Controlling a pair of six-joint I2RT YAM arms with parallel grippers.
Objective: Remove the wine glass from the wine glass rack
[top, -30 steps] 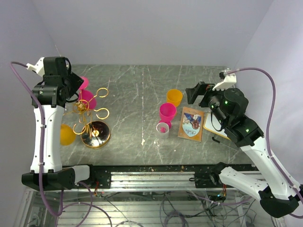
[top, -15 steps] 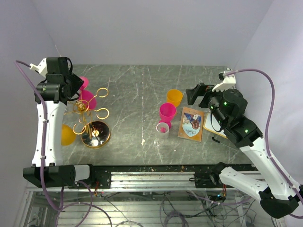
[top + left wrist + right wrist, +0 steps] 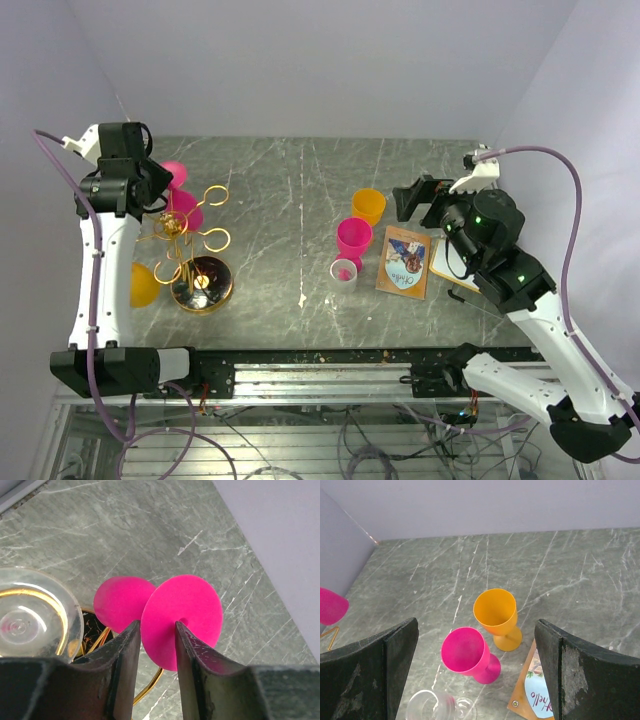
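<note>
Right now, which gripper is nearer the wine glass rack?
Left. The left gripper is at the rack, fingers straddling a pink glass; the right gripper hangs far across the table.

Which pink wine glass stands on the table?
The pink plastic wine glass beside the upright orange one; the other hangs from the gold wire rack.

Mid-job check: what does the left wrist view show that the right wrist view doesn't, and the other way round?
Left wrist only: a pink foot disc framed by the left jaws, the pink glass's rounded bowl behind it, a clear glass disc. Right wrist only: an upright orange glass, an upright pink glass, an upright clear glass, a card. Both: the marble table and gold rack wire.
</note>
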